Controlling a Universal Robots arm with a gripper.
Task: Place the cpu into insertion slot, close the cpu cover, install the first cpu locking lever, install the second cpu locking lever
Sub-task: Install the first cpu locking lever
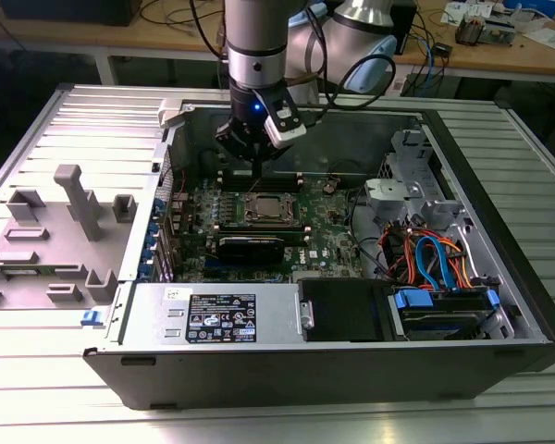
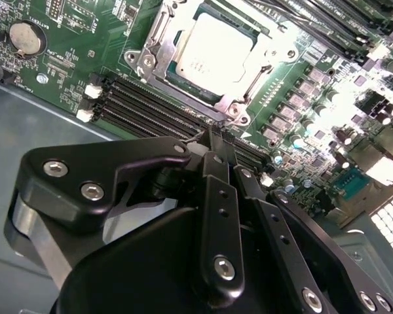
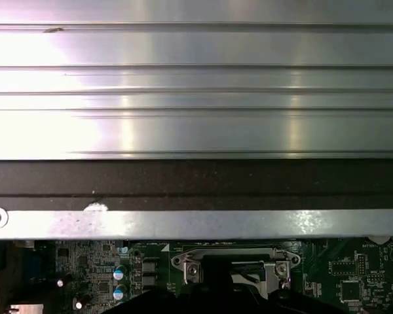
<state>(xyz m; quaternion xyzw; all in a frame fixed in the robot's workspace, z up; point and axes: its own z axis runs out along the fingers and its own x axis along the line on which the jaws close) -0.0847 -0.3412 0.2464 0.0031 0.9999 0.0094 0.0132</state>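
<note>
Although the cpu (image 2: 209, 52) already lies in the insertion slot (image 2: 158, 80) at upper centre of the second wrist view, with the cpu cover (image 2: 247, 84) down around it, lever status is unclear. The pincer (image 2: 213, 134), fingers pressed together and empty, hovers beside the socket.

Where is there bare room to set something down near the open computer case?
Free: the ribbed metal table at the exterior view's right of the computer case, and the strip in front of it. Crowded: the grey fixture block at the left, and inside, around the cpu below the claw.
</note>
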